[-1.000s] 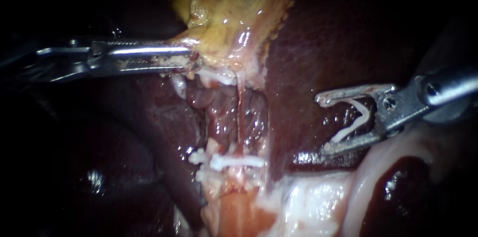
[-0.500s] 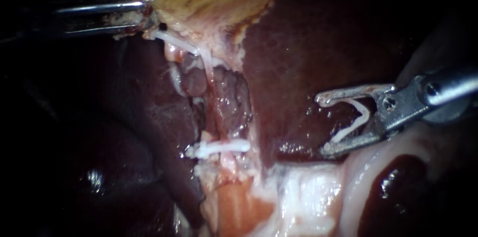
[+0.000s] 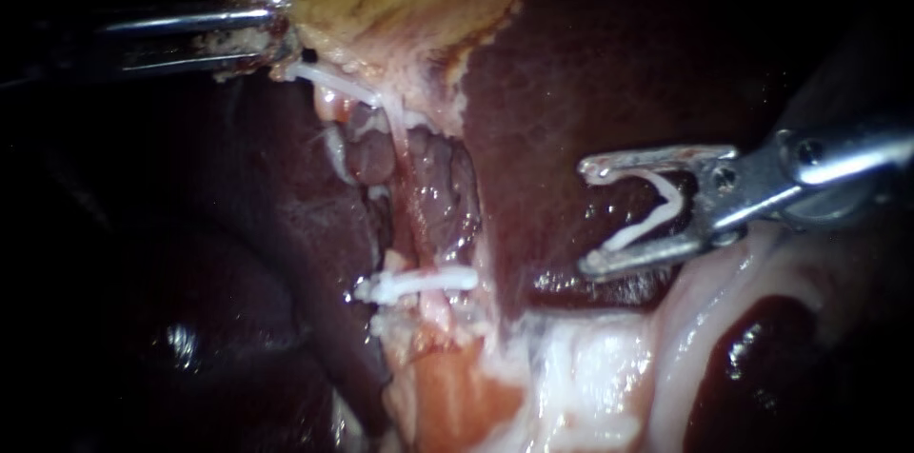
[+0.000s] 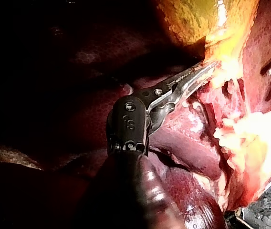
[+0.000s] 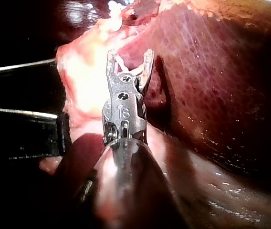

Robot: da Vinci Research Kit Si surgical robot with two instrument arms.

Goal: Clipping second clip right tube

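Dark bench background, wet tissue fills the endoscope view: 1 dark red liver [image 3: 571, 63], 1 yellowish gallbladder [image 3: 381, 6] at the top. 2 instruments are in view. Left instrument [image 3: 262, 34] comes in from the left, jaws clamped on the gallbladder's edge; the left wrist view shows the same grip on the yellow rim. Right instrument [image 3: 592, 217] comes in from the right, jaws spread wide with 1 V-shaped white loaded clip [image 3: 645, 225] seated between them, touching both jaws. It hangs over the liver, well apart from the tube and touching no tube. 1 thin pinkish tube [image 3: 411, 196] is clear, running down from the gallbladder through the dissected gap; cannot tell whether it is the right tube. 1 white placed clip [image 3: 424, 282] lies across that tube low down, closed. So 2 clips counted: 1 on the tube, 1 in the right jaws. 1 white strand [image 3: 338, 82] stretches from the left jaws toward the tube's upper end; clip or tissue, cannot tell. Pale fatty tissue [image 3: 590, 367] lies below the placed clip.
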